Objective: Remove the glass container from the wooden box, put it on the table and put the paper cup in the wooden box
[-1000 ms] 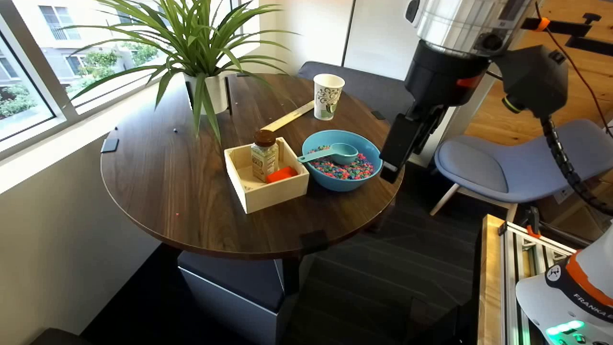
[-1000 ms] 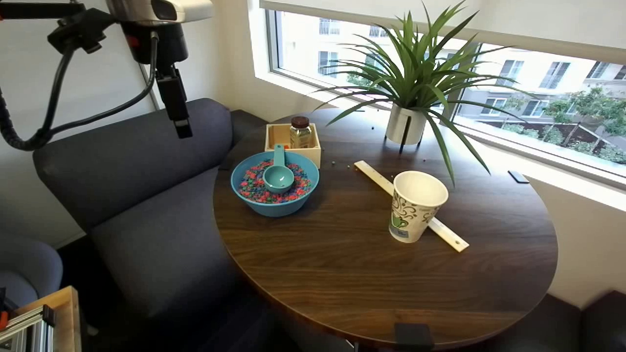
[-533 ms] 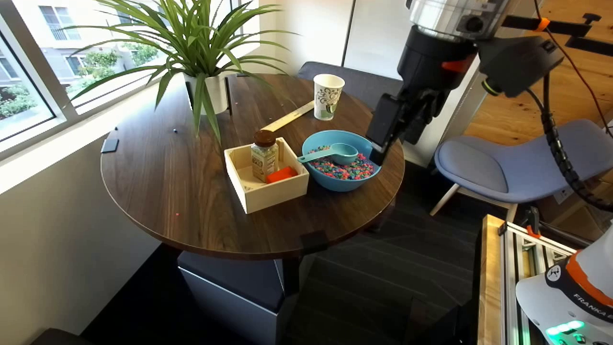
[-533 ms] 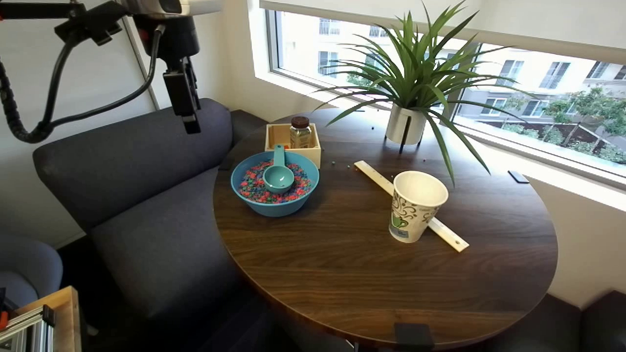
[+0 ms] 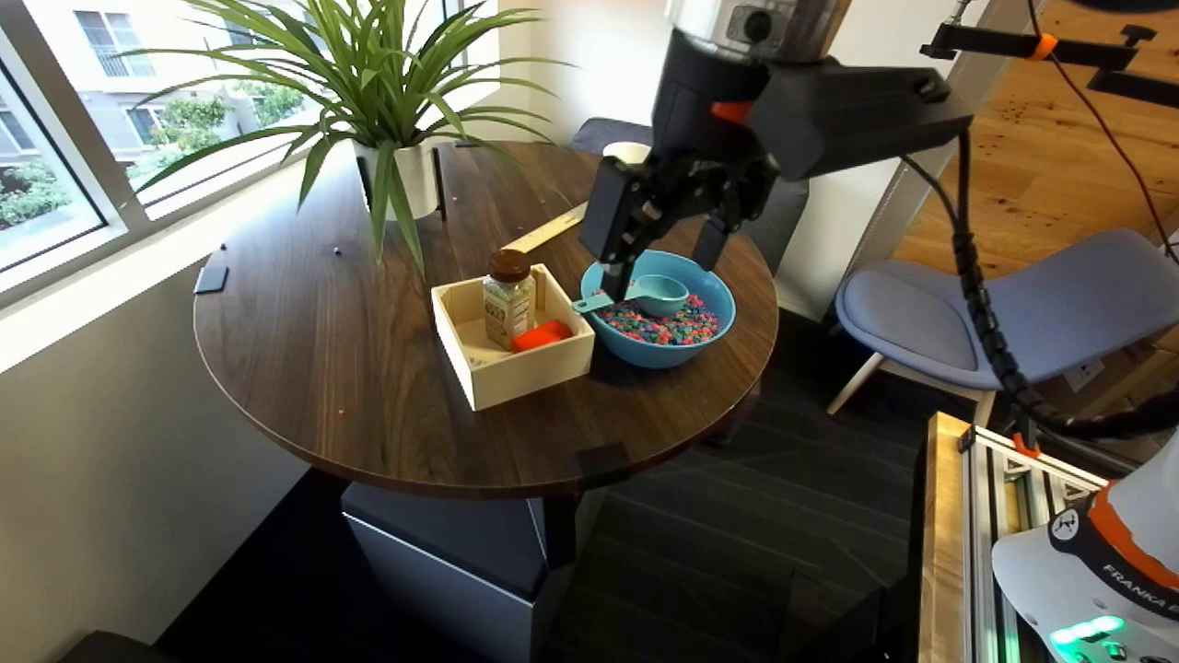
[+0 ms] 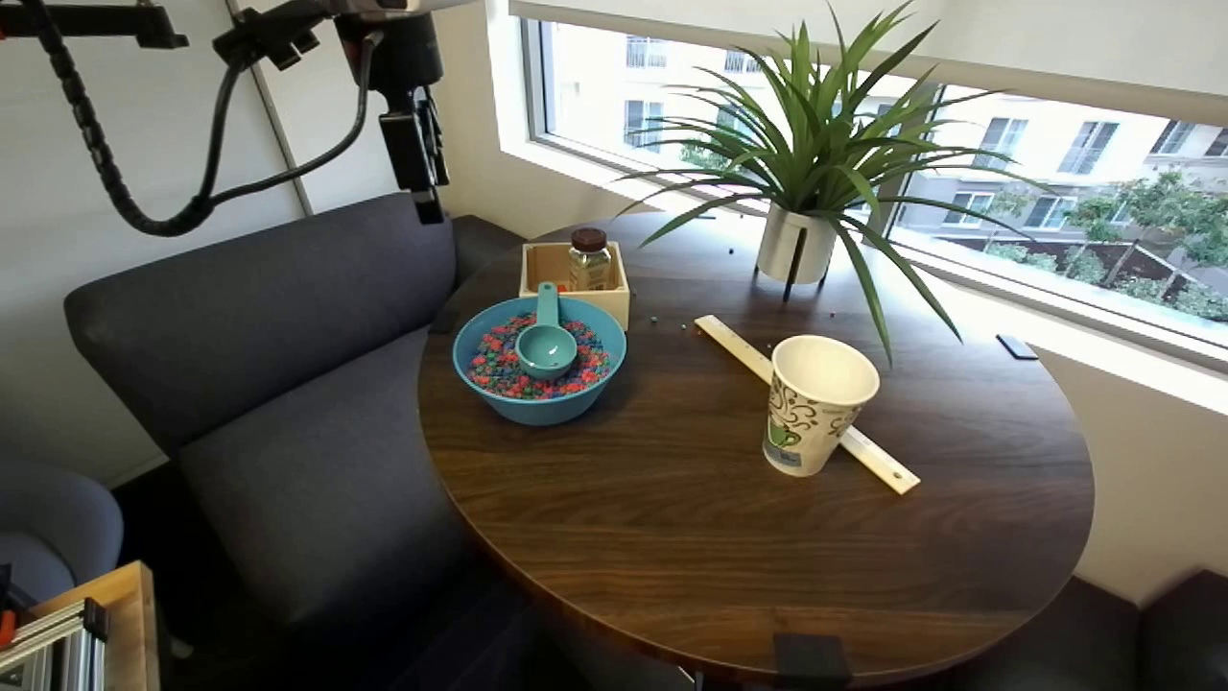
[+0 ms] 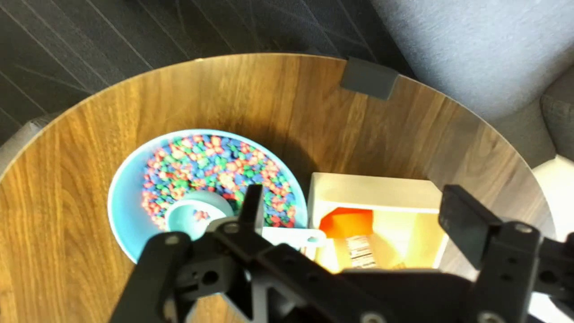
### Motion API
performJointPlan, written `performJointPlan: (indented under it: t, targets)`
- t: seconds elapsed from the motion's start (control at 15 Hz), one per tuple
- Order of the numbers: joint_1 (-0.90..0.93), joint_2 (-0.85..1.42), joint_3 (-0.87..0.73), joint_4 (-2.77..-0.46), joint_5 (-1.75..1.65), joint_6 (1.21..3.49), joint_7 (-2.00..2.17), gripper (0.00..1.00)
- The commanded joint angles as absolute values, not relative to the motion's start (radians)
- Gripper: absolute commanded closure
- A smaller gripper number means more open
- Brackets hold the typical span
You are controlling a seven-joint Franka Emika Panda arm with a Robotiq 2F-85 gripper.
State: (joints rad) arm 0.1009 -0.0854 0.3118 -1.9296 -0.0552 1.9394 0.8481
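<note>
The glass container (image 5: 509, 313), a small clear jar with a brown lid, stands upright in the pale wooden box (image 5: 530, 376) on the round dark table (image 5: 368, 396). It also shows in an exterior view (image 6: 589, 267). In the wrist view only its label (image 7: 360, 251) shows; my gripper hides the rest. The white paper cup (image 6: 814, 413) stands upright on the table; in an exterior view my gripper hides all but its rim (image 5: 627, 152). My gripper (image 5: 665, 265) is open and empty, above the blue bowl side of the box. In the wrist view the open gripper (image 7: 352, 201) spans the box.
A blue bowl (image 5: 645, 352) of coloured pebbles with a teal scoop (image 5: 661, 293) stands against the box, the scoop handle reaching the box rim. An orange-red object (image 5: 542, 335) lies in the box. A wooden strip (image 6: 878, 461) lies by the cup. A potted plant (image 6: 796, 251) stands behind.
My gripper has moved across from beyond the bowl's outer side to over the bowl, toward the box, and has turned. The jar, box, cup and bowl have not moved.
</note>
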Motion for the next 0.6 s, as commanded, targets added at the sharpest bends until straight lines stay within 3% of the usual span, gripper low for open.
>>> performJointPlan:
  t: [0.0,0.27,0.33,0.53]
  targets:
    - [0.164,0.061,0.312,-1.812,-0.228,1.987,0.908,0.00]
    - [0.216,0.194,0.264,-1.664,-0.364,1.976,0.925,0.00]
    - [0.217,0.116,0.257,-1.756,-0.312,2.001,0.896,0.00]
    - [0.228,0.140,0.239,-1.733,-0.315,2.001,0.894,0.00]
